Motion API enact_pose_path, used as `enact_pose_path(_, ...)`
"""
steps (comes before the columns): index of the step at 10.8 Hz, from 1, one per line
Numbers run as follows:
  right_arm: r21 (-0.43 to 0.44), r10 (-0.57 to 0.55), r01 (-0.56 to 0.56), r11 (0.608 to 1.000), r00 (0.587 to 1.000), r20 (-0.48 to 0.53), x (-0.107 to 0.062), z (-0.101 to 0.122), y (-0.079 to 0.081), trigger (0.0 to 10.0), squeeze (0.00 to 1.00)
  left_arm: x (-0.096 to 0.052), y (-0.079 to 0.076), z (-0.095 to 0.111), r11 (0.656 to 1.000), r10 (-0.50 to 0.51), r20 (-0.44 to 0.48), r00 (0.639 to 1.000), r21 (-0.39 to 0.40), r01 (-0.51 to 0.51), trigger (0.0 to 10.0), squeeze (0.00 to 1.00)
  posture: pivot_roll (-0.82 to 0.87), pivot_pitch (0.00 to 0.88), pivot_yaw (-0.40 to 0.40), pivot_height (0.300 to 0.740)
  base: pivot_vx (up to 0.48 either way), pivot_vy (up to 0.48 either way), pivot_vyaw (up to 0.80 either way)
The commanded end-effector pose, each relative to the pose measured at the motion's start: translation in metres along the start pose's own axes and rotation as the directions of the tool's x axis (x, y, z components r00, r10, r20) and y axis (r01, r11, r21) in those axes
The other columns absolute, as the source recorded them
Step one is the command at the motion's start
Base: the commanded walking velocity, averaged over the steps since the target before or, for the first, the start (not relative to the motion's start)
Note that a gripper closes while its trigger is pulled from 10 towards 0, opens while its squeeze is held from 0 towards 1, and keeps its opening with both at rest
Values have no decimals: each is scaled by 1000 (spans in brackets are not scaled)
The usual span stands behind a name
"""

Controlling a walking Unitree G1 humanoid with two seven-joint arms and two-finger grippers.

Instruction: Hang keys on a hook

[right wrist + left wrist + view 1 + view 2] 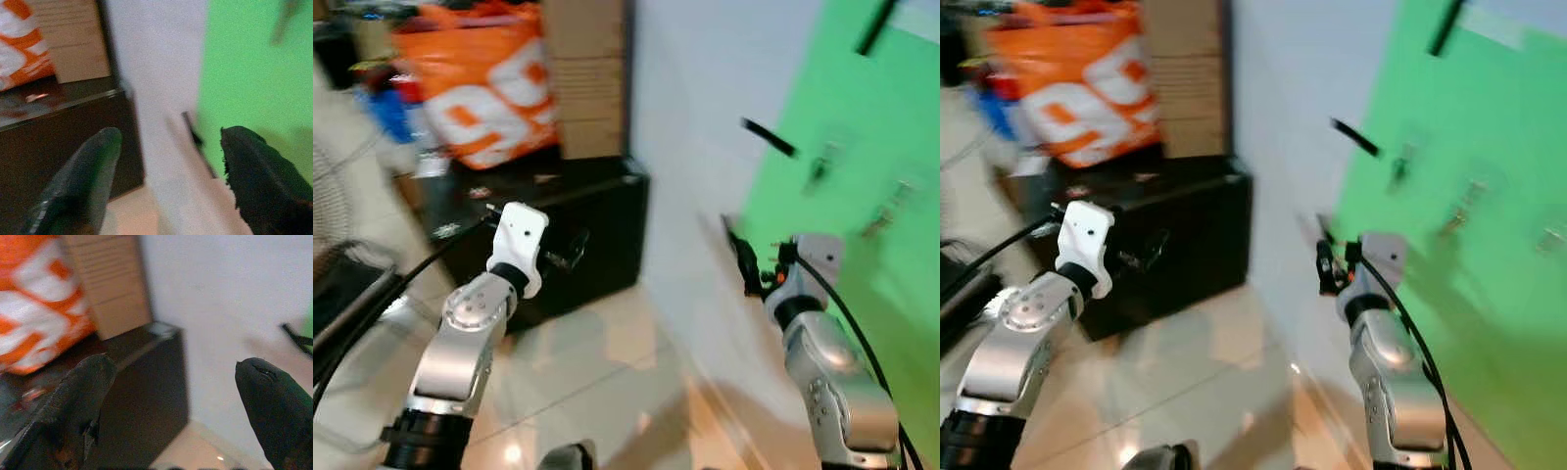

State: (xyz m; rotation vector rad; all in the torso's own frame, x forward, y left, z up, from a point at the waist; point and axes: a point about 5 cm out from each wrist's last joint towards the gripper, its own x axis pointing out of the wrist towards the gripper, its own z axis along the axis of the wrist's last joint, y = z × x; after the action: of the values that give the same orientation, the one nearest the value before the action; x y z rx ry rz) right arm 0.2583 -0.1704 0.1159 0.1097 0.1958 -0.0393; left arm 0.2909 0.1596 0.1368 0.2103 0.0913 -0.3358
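While both arms are raised toward the white wall, the left gripper (176,416) and right gripper (168,178) gape wide, holding nothing. Blurred metal keys hang from hooks (822,166) on the green panel (862,127). Keys would likely be light, jangly, best pinched by the ring.

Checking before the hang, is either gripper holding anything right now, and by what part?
Nothing is held. The left gripper and right gripper are both open with nothing between their fingers.

green wall panel (862,176), orange bag (484,83)
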Motion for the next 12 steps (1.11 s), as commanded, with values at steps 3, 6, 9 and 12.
enact_pose_path(3,-29,-1,2,1000,1000,23,0,-1,-3,10000,1000,-2,3,0,999,47,3,999,3,-47,10000,0,-83,0,8,740,286,0,138)
enact_pose_path(6,-44,-1,1,999,1000,20,1,-2,-3,10000,1000,-2,3,1,999,52,11,999,6,-52,10000,0,-76,0,0,740,299,0,0)
enact_pose_path(9,-89,-12,14,996,999,32,2,-2,-2,10000,1000,-3,3,0,998,58,14,998,4,-58,10000,0,-72,0,-5,740,339,0,0)
enact_pose_path(12,-119,8,-4,993,999,32,1,-4,-2,10000,1000,-5,2,-3,998,59,11,998,1,-59,10000,0,-67,0,-12,740,344,0,0)
